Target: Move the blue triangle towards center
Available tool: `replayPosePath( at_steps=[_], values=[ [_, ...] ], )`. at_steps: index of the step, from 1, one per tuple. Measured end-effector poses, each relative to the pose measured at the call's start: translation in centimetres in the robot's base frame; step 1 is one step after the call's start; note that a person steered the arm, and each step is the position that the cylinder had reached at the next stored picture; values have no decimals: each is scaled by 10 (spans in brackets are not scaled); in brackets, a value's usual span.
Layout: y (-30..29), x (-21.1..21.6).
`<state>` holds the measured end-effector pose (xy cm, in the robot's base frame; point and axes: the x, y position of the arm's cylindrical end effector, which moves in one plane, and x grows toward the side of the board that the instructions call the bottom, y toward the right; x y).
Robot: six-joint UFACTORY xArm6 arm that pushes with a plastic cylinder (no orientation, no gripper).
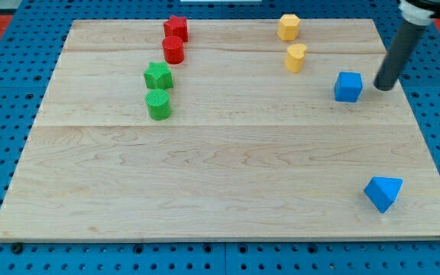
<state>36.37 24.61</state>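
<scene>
The blue triangle [383, 192] lies near the wooden board's [220, 183] bottom right corner. My tip [383, 87] stands at the view's right, just to the right of the blue cube [347, 86], with a small gap between them. The tip is well above the blue triangle in the view, far from it.
A red block [176, 28] and a red cylinder [173, 50] sit at the top left of centre. Below them are a green star [158, 75] and a green cylinder [159, 105]. A yellow hexagon [289, 27] and a yellow heart-like block [296, 57] sit at the top right.
</scene>
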Motion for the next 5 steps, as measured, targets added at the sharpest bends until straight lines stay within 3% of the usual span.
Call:
replayPosePath(
  at_steps=[2, 3, 4, 5],
  values=[
    [-83, 12],
    [-41, 4],
    [6, -39],
    [-25, -68]
  ],
)
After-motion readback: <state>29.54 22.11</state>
